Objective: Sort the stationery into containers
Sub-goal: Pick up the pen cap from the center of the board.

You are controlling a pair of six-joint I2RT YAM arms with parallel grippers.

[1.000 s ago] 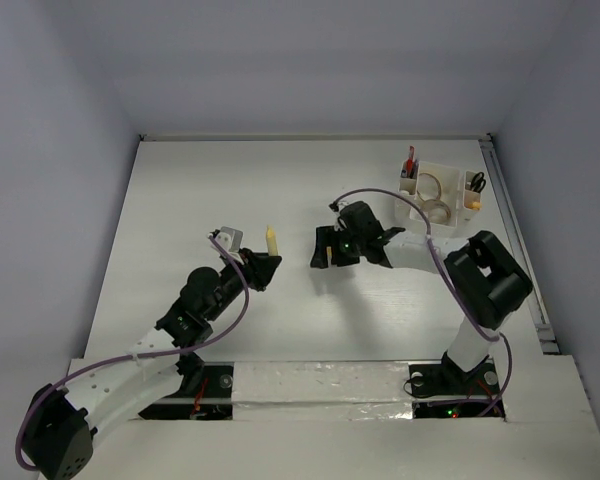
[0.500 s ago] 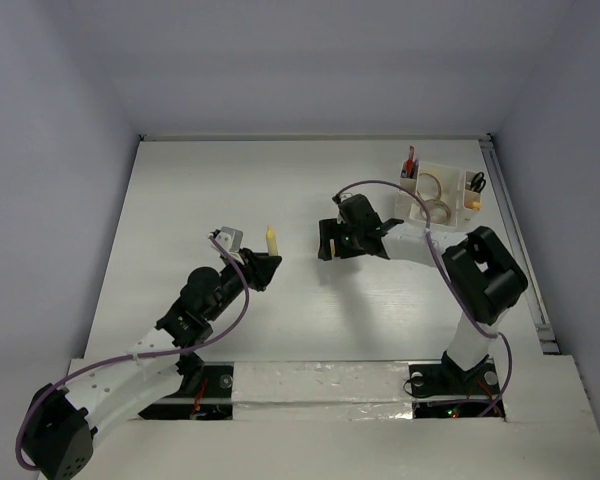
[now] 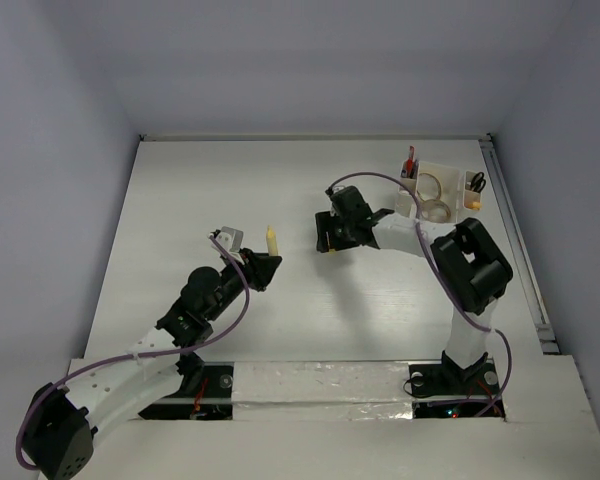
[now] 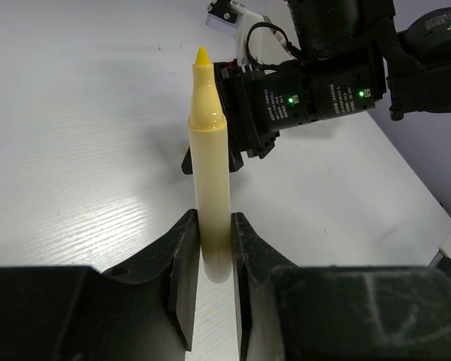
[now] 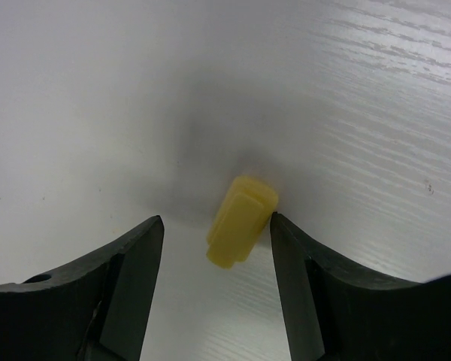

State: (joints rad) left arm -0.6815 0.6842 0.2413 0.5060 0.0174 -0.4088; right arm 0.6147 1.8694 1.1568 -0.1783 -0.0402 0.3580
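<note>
My left gripper [image 3: 261, 264] [image 4: 212, 226] is shut on the lower end of a pale yellow marker [image 3: 271, 238] [image 4: 209, 150], which stands upright with its bare yellow tip up. My right gripper [image 3: 332, 236] [image 5: 216, 226] is down at the table just right of the marker, open. A small yellow cap [image 5: 242, 220] lies flat between its fingers, touching the right finger and apart from the left one. The white containers [image 3: 450, 170] stand at the back right, holding tape rolls [image 3: 432, 186], scissors [image 3: 476, 182] and a red pen [image 3: 410, 160].
The right arm's black wrist [image 4: 316, 98] fills the space just beyond the marker in the left wrist view. A metal rail [image 3: 515, 240] runs along the table's right edge, and grey walls close in the sides and back.
My right gripper has shifted away from me and slightly left, coming down around the yellow cap, and its jaws have narrowed a little. The left arm and marker have stayed still.
</note>
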